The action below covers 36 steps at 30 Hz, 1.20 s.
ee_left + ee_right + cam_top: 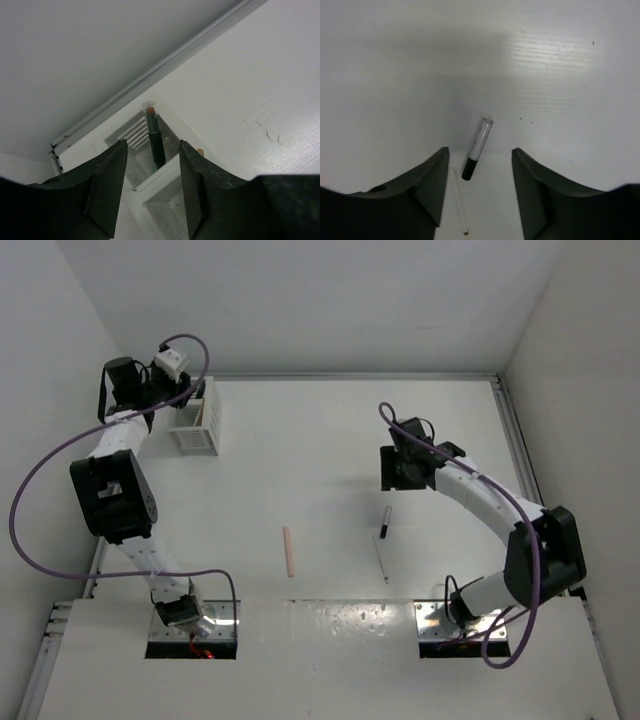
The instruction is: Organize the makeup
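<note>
- Left jaws gape wide, empty, over the white slatted box (131,131), where a black stick (156,142) stands in one compartment.
- Right jaws, parted and holding nothing, hover above the short black-and-white stick (477,148) on the bench (560,60) — thin white stick (459,207) just beside.
- Pink stick (289,551) lies apart, mid-bench.

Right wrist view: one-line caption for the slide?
Open right pincer hovers above the short black-and-white stick, with the thin white stick lying beside it on the white table.
</note>
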{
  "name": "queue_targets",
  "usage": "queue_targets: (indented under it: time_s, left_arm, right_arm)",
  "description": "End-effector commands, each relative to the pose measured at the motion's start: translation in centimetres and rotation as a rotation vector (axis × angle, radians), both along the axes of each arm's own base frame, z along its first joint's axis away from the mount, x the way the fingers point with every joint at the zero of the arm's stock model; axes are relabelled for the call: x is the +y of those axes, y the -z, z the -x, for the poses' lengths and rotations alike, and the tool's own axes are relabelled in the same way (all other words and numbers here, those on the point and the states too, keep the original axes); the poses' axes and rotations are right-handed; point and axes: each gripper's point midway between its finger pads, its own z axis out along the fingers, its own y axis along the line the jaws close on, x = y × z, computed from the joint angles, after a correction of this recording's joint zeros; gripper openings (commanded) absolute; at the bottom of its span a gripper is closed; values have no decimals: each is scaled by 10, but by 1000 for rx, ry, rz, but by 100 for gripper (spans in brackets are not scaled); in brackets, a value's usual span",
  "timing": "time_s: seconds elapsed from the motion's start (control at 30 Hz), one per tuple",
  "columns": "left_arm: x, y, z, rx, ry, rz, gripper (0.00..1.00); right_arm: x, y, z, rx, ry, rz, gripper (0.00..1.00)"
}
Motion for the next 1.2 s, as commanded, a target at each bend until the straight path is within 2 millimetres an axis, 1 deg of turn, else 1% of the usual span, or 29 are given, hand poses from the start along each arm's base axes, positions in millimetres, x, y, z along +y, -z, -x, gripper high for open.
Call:
queue_targets:
  time_s: [0.0,0.03,0.07,0.1,0.13,0.23,0.27,0.3,0.33,0.37,0.4,0.43,0.47,0.57,0.6,0.63,0.67,0.7,0.73,0.77,0.83,0.87,0.97,1.0,1.03,1.07,1.1,1.13,1.17]
  left_arm:
    - [0,-54,5,-40,-9,-12,51]
    - [1,-59,5,-37,-15,-21,51]
    - [1,-63,5,-34,-13,-27,51]
    - [-6,-74,7,-31,-1,-26,51]
    - [-4,-77,7,-27,-12,-29,53]
    - [-13,-84,11,-1,-18,-23,53]
    - [-12,-86,11,3,-27,-25,53]
    - [-18,-89,15,13,-17,-22,53]
    - [-18,-86,17,27,-17,-19,53]
    - [-25,-84,18,36,-2,-26,53]
    - [-25,-85,18,41,-1,-25,54]
    - [-32,-81,21,56,22,-27,54]
    - [-32,-80,22,61,25,-33,54]
    - [-42,-82,22,61,43,-33,54]
    - [-42,-82,22,61,43,-33,54]
    - [-42,-80,23,69,44,-31,54]
    - [-48,-80,23,69,56,-32,54]
    - [-48,-78,24,77,59,-36,54]
    - [-56,-77,25,85,78,-31,54]
    - [-57,-77,26,84,87,-28,54]
    - [-64,-76,28,91,107,-21,54]
    - [-64,-74,29,100,107,-19,54]
    - [-72,-73,31,107,133,-10,55]
    - [-73,-75,32,110,134,-9,55]
    - [-80,-72,32,116,162,1,55]
    - [-83,-72,33,123,168,18,55]
    - [-90,-72,34,126,185,29,55]
    - [-92,-75,36,136,190,49,55]
    - [-109,-77,40,141,235,57,55]
  right_arm:
    - [-14,27,15,145,144,10,48]
    - [-14,32,17,170,176,-10,45]
    - [-13,35,18,191,189,-24,45]
    - [-8,38,19,206,191,-44,45]
    - [-8,49,21,242,197,-32,45]
    - [-2,66,25,310,191,-41,45]
    - [1,71,28,333,183,-48,45]
    - [1,73,27,339,182,-48,45]
    - [2,75,28,347,183,-48,44]
    - [3,80,30,365,173,-47,44]
    - [3,81,31,372,174,-47,44]
    - [2,84,33,380,171,-44,44]
    - [2,86,35,389,167,-44,44]
    - [3,96,40,409,160,-48,43]
    - [3,97,41,416,157,-47,39]
    - [2,103,46,440,158,-34,37]
    - [0,108,46,453,163,-27,36]
    - [0,111,48,466,154,-22,33]
    - [1,113,48,470,152,-23,33]
    - [0,117,50,483,146,-14,31]
    - [-2,119,49,484,148,-9,31]
    - [-3,120,49,486,147,-6,29]
    - [-3,120,45,476,141,-11,18]
    - [-6,120,43,466,132,-11,11]
    - [-5,116,39,452,118,-15,6]
    - [-5,113,35,439,91,-9,0]
    - [-7,110,32,427,49,3,0]
    - [-1,98,16,377,17,-3,0]
    - [6,88,9,344,-30,-33,0]
